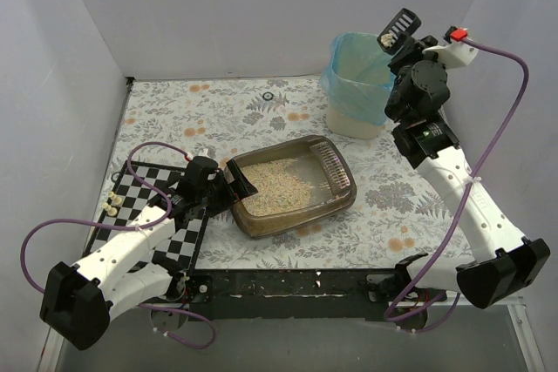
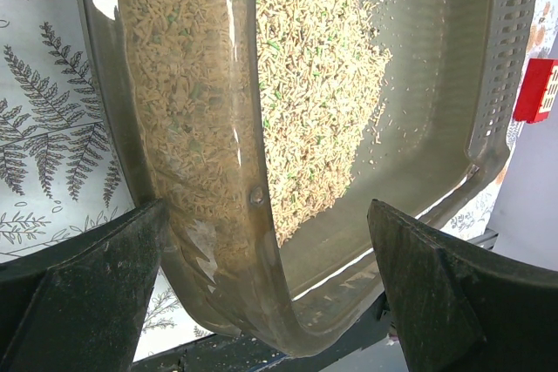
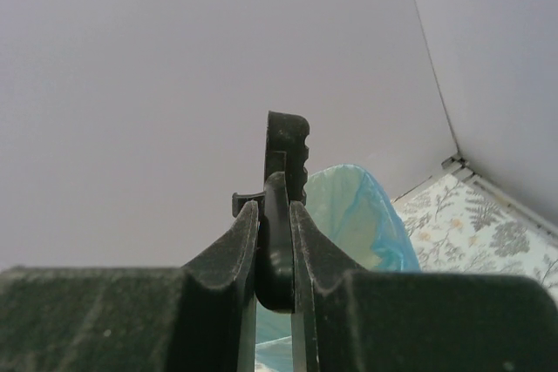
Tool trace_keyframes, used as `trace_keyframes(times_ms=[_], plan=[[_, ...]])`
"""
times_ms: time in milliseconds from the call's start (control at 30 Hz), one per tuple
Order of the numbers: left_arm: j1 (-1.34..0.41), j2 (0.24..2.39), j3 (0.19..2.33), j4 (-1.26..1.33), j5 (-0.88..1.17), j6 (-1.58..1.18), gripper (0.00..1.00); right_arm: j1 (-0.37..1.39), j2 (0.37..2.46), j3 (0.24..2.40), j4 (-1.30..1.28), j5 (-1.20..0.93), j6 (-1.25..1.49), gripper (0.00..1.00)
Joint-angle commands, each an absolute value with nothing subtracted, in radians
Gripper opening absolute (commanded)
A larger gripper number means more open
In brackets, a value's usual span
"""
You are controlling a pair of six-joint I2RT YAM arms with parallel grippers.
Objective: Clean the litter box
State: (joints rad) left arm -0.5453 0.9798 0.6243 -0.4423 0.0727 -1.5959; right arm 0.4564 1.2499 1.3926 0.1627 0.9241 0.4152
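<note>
The litter box [image 1: 288,224] is a brown translucent tray with beige litter, at the table's middle. My left gripper [image 1: 234,182] is open at its left end. In the left wrist view the gripper [image 2: 268,208] straddles the curved rim [image 2: 248,128], the left finger against the outer wall, the right finger over the inside. My right gripper [image 1: 408,48] is shut on the handle of the black slotted scoop [image 1: 401,23], held high over the beige bin with a blue bag [image 1: 357,84]. A pale clump [image 1: 382,39] lies on the scoop. The right wrist view shows the gripper [image 3: 275,206], scoop handle [image 3: 286,141] and bag [image 3: 357,206].
A black-and-white checkered board [image 1: 153,206] lies under my left arm, with small pale pieces [image 1: 112,202] at its left edge. A small dark ring [image 1: 268,95] lies on the floral cloth at the back. Grey walls close in the left, back and right sides.
</note>
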Motion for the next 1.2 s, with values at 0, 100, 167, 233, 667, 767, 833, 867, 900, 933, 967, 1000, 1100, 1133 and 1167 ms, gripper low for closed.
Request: trace_keyframes(times_ms=[0, 100, 167, 233, 667, 767, 833, 867, 900, 933, 967, 1000, 1100, 1133, 1167], plan=[[-0.549, 0.974, 0.664, -0.416, 0.106, -1.588, 0.98, 0.453, 1.232, 1.356, 0.411, 0.764, 0.004, 0.01], [-0.549, 0.962, 0.661, -0.423, 0.103, -1.588, 0.98, 0.453, 1.259, 1.354, 0.388, 0.645, -0.188, 0.01], [-0.549, 0.951, 0.661, -0.433, 0.094, -1.588, 0.98, 0.453, 1.296, 1.405, 0.297, 0.583, -0.288, 0.01], [-0.549, 0.943, 0.661, -0.445, 0.081, -1.589, 0.98, 0.453, 1.336, 1.46, 0.2, 0.539, -0.349, 0.01], [-0.549, 0.914, 0.666, -0.482, 0.066, -1.6, 0.98, 0.471, 1.292, 1.374, 0.222, 0.5, -0.534, 0.04], [-0.549, 0.897, 0.666, -0.492, 0.054, -1.601, 0.98, 0.471, 1.264, 1.37, 0.314, 0.647, -0.442, 0.08], [-0.549, 0.885, 0.67, -0.509, 0.043, -1.605, 0.98, 0.471, 1.232, 1.368, 0.334, 0.681, -0.391, 0.11], [-0.549, 0.878, 0.672, -0.517, 0.037, -1.606, 0.98, 0.471, 1.214, 1.365, 0.339, 0.684, -0.37, 0.11], [-0.549, 0.868, 0.676, -0.523, 0.032, -1.608, 0.98, 0.471, 1.194, 1.364, 0.337, 0.683, -0.338, 0.11], [-0.549, 0.861, 0.675, -0.526, 0.026, -1.609, 0.98, 0.471, 1.169, 1.364, 0.324, 0.686, -0.287, 0.1], [-0.549, 0.85, 0.675, -0.528, 0.025, -1.609, 0.98, 0.471, 1.148, 1.368, 0.281, 0.689, -0.219, 0.03], [-0.549, 0.841, 0.673, -0.532, 0.02, -1.611, 0.98, 0.471, 1.122, 1.377, 0.211, 0.683, -0.146, 0.01], [-0.549, 0.815, 0.673, -0.555, 0.014, -1.618, 0.98, 0.471, 1.022, 1.378, 0.025, 0.626, 0.155, 0.01], [-0.549, 0.805, 0.675, -0.561, 0.014, -1.617, 0.98, 0.471, 0.985, 1.355, 0.002, 0.586, 0.238, 0.01], [-0.549, 0.796, 0.675, -0.563, 0.014, -1.618, 0.98, 0.472, 0.926, 1.32, 0.003, 0.493, 0.297, 0.01]])
